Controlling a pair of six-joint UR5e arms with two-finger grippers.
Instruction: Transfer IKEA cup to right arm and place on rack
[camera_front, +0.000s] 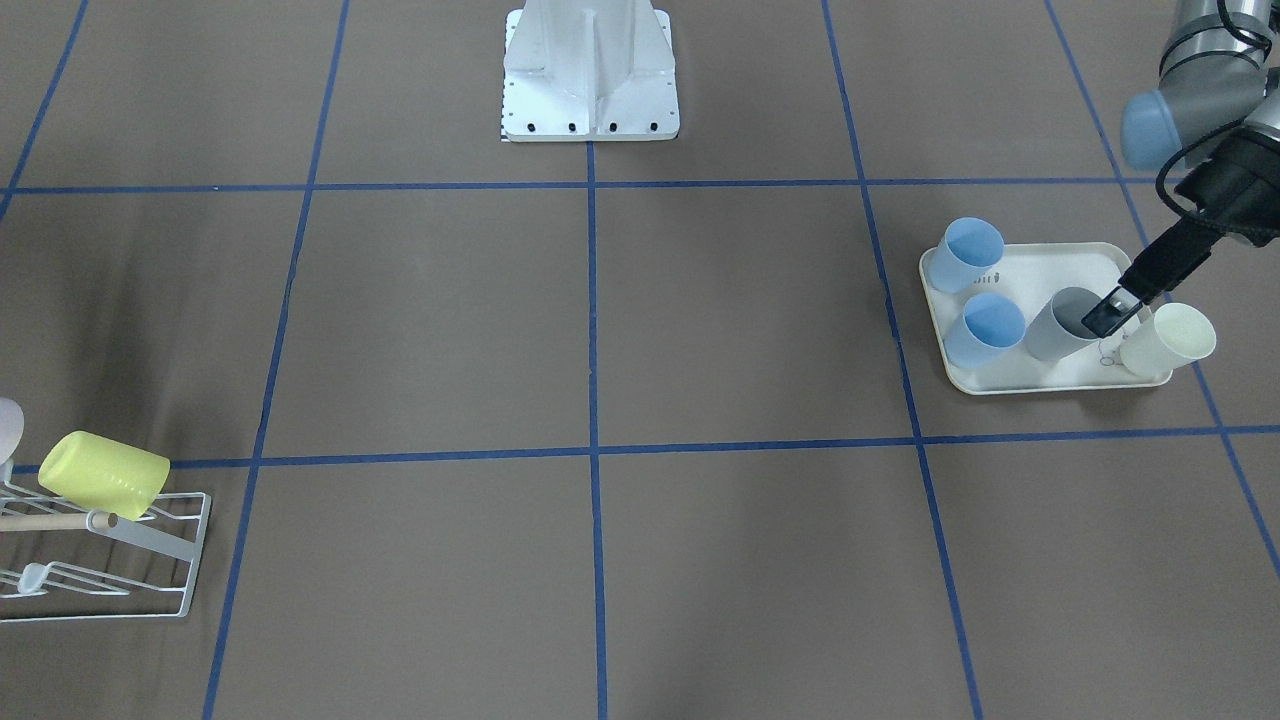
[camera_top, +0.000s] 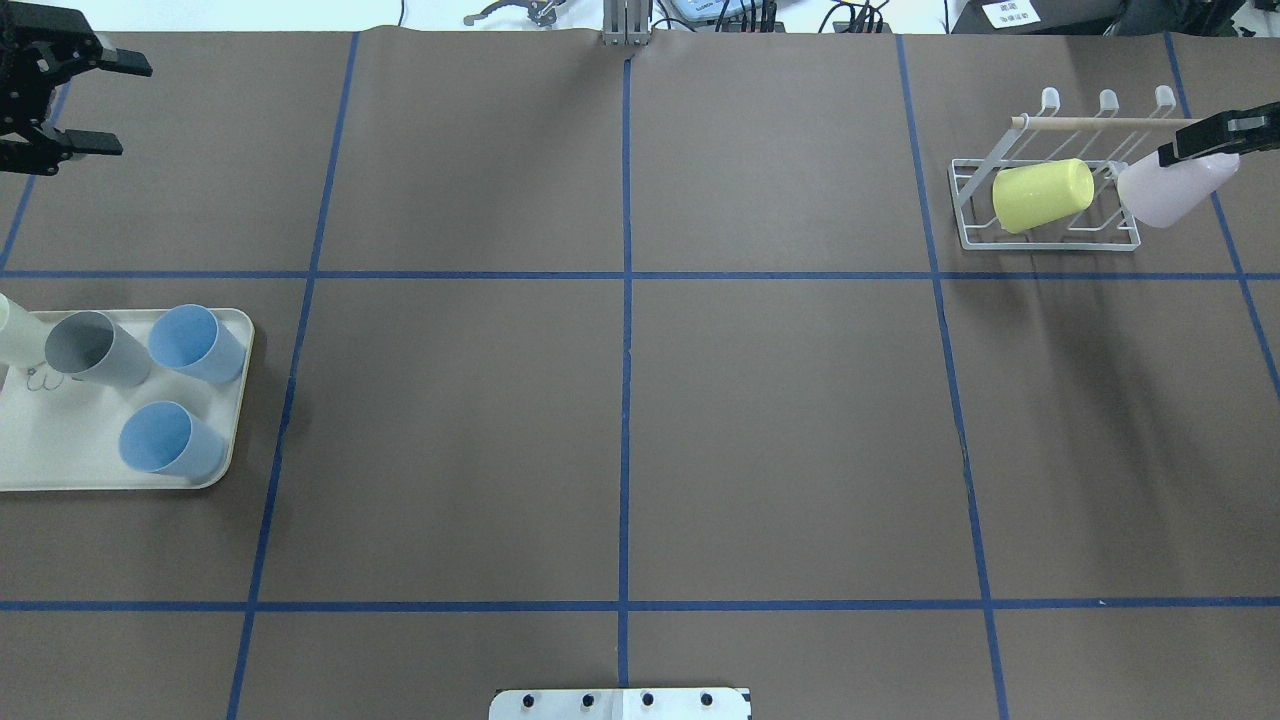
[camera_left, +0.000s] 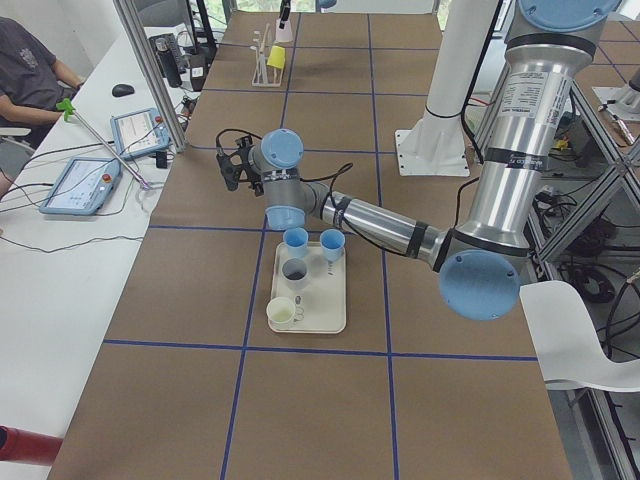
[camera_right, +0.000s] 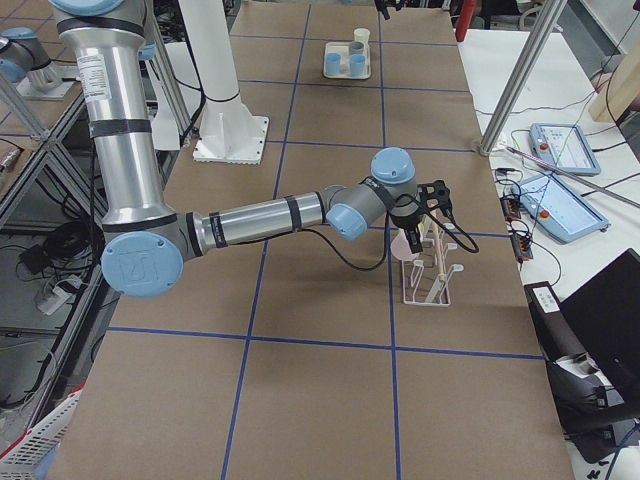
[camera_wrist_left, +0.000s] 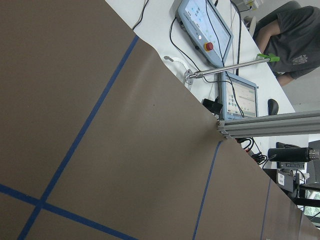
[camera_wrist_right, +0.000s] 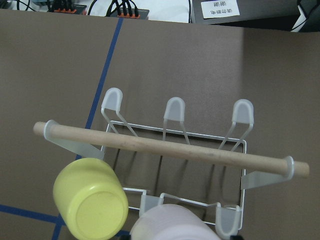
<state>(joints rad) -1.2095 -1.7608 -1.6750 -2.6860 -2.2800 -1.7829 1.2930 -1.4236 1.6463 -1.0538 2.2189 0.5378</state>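
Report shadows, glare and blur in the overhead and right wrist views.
Overhead exterior: even light, no glare; a soft shadow spreads below the rack. Right wrist: the dowel is sharp; the pale cup at the bottom edge is soft and cropped.

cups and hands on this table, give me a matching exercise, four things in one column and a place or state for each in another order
Things:
1. yellow cup
2. pale pink cup
3. grey cup
4. left hand

Places or states:
a. upright on the cream tray
b. open, holding nothing
c. resting on the rack
d. gripped by the right hand, at the rack's end

Pairs: 1-c, 2-d, 3-a, 4-b
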